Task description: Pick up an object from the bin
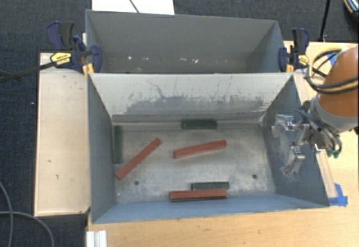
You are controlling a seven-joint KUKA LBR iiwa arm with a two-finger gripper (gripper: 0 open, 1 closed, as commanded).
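The gripper hangs at the right side of the grey bin, over its sloping right wall and above the floor's right edge. How far it is open cannot be told, and no thing is seen in its grip. 6 small bars lie on the floor, all to its left and well apart from it. Nearest are the central red-brown bar, lying slightly tilted, and, at the near edge, a near green bar just beside a near red-brown bar. Further left lies a slanted red-brown bar. A left green bar runs along the left wall, and a far green bar lies against the far wall.
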